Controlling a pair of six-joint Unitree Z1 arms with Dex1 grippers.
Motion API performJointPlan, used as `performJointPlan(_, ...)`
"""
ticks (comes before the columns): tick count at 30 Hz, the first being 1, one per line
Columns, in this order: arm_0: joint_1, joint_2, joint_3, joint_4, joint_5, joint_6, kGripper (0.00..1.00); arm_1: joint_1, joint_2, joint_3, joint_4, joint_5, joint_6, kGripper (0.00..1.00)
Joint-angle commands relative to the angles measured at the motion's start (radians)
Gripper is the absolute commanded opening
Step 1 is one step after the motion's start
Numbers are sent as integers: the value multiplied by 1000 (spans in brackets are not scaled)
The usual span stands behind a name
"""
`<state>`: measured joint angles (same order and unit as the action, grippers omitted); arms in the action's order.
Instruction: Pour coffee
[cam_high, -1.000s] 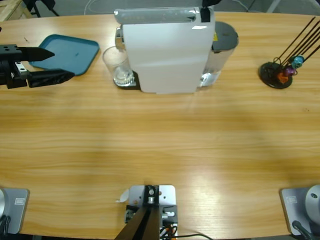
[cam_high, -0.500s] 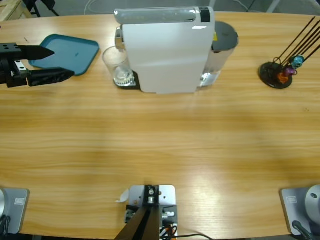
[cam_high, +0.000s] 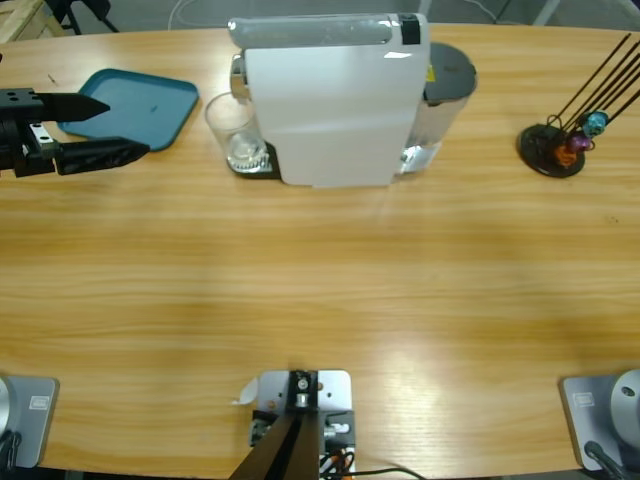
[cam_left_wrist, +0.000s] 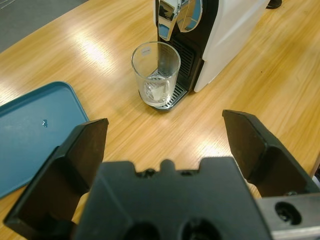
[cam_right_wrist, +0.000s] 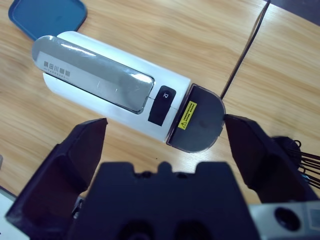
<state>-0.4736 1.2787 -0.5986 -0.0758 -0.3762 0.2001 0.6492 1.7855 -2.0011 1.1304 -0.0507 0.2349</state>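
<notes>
While left fingers (cam_high: 100, 130) gape well short of the glass (cam_high: 232, 132), a fast reach could topple it; coffee seems scant.

Right fingers (cam_right_wrist: 165, 145) spread too.

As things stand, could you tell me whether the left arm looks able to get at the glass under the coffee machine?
Probably yes: the left claw is open and faces the glass, with only bare table between them.

The coffee machine (cam_right_wrist: 120, 95) carries a yellow warning label (cam_right_wrist: 188, 114) with a triangle sign on its water tank lid; the print is illegible. A line of characters (too small to read) runs along the silver lid (cam_right_wrist: 92, 75).
</notes>
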Motion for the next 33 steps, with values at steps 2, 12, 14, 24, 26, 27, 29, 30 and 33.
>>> performJointPlan(2,-14,-11,37,-12,-20,1,1000,12,30,55,7,15,15,1000)
performJointPlan(12,-14,-7,41,-12,-20,1,1000,11,22,58,9,19,15,1000)
performJointPlan(14,-14,-5,41,-12,-20,1,1000,11,16,56,9,20,15,1000)
performJointPlan(24,-23,-16,41,-12,-24,1,1000,23,8,66,11,24,23,1000)
performJointPlan(26,-24,-17,42,-12,-24,1,1000,23,6,60,12,23,23,1000)
performJointPlan(27,-25,-17,42,-12,-24,1,1000,23,4,53,14,20,23,1000)
performJointPlan(29,-25,-21,42,-12,-24,1,1000,23,1,42,20,16,23,1000)
performJointPlan(30,-26,-22,42,-12,-24,1,1000,23,0,38,25,15,23,1000)
performJointPlan(33,-26,-19,44,-12,-24,1,1000,23,2,28,47,15,18,1000)
